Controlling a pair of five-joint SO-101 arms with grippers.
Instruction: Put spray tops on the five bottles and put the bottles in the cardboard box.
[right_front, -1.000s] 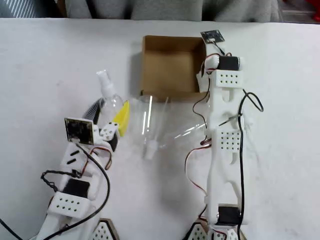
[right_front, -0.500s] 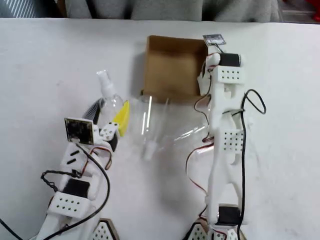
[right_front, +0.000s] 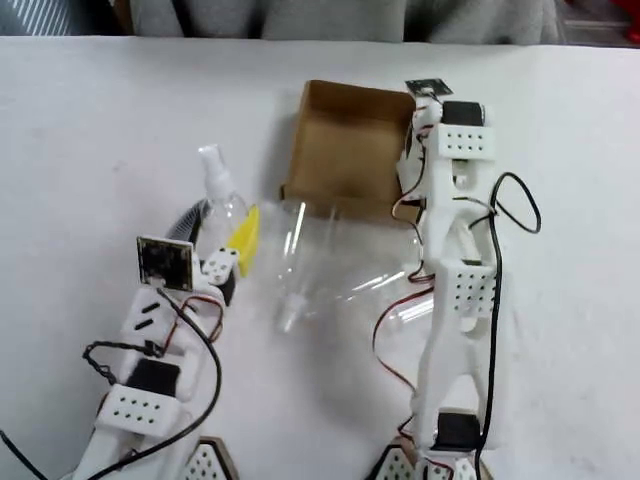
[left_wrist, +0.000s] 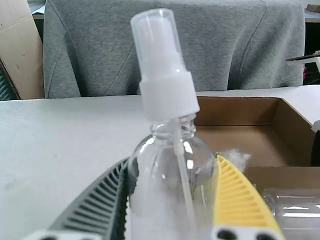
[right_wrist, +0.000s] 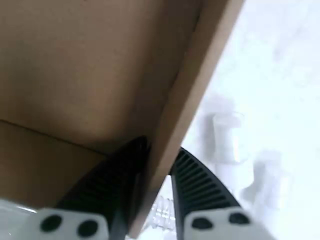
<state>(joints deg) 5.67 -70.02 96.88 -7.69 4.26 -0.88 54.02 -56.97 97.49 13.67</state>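
My left gripper (left_wrist: 172, 210) is clamped on a capped bottle (left_wrist: 167, 150); my right gripper (right_wrist: 159, 175) pinches the box (right_front: 345, 150) wall. Boxing looks next: carry the bottle right, over the rim.

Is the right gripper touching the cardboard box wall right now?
Touching. In the right wrist view the right gripper straddles the cardboard box wall, a finger pressed on each face.

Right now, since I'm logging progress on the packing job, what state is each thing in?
capped bottle: upright, spray top on
left gripper: shut on capped bottle
cardboard box: open, no bottle inside
right gripper: shut on cardboard box wall
loose bottles: several, lying on their sides beside the box
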